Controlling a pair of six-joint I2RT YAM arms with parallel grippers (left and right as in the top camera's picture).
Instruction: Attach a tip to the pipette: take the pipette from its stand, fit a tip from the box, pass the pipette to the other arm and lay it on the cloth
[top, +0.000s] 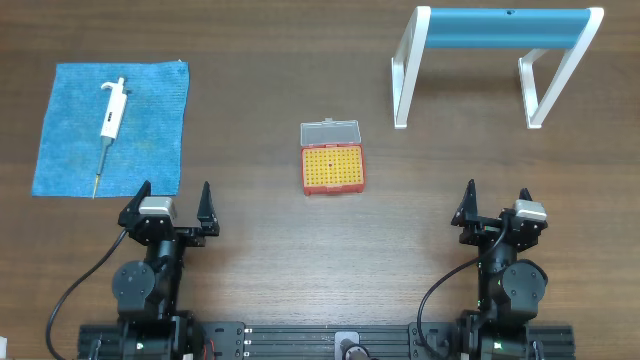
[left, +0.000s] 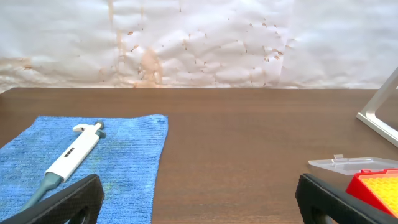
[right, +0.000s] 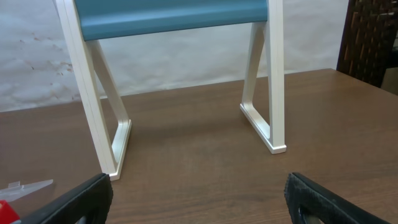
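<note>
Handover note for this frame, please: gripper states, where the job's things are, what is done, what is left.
Left gripper: open, empty, near its base by the cloth.
Right gripper: open, empty, near its base.
Pipette: lying on the cloth with a yellow tip fitted.
Tip box: lid open, mid-table.
Stand: empty, at the far right.
Done: every step, as far as things show.
Left: nothing apparent.

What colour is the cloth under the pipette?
Blue. The cloth shows best in the top view, where the white pipette lies on it.
</note>
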